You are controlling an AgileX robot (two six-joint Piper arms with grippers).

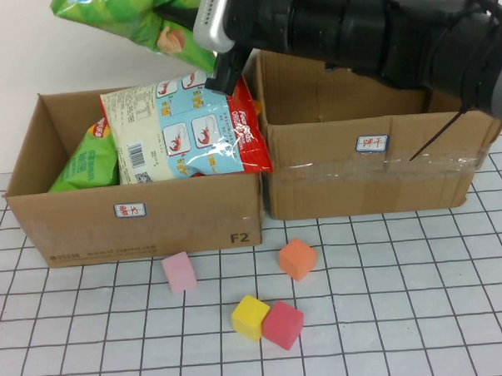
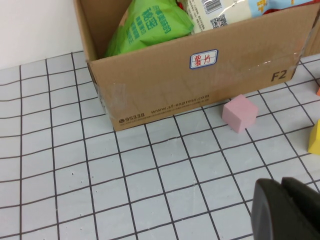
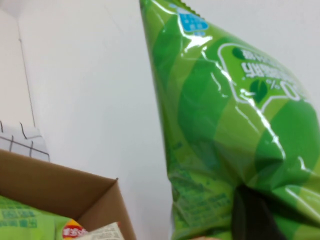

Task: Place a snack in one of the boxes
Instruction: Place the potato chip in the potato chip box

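Observation:
My right gripper (image 1: 185, 24) is shut on a green snack bag (image 1: 131, 22) and holds it in the air above the back of the left cardboard box (image 1: 144, 222). The bag fills the right half of the right wrist view (image 3: 230, 130), with a dark finger (image 3: 252, 215) pressed into it. That box holds a light blue and red shrimp-chip bag (image 1: 186, 128) and a green bag (image 1: 87, 162). The right cardboard box (image 1: 367, 170) stands next to it; its inside is mostly hidden by my arm. My left gripper (image 2: 285, 210) is shut and empty, well up over the table in front of the left box (image 2: 200, 70).
Foam cubes lie on the gridded table in front of the boxes: pink (image 1: 179, 272), orange (image 1: 297, 258), yellow (image 1: 251, 316) and red (image 1: 282, 324). The pink cube (image 2: 240, 113) is well away from my left gripper. A white wall stands behind the boxes.

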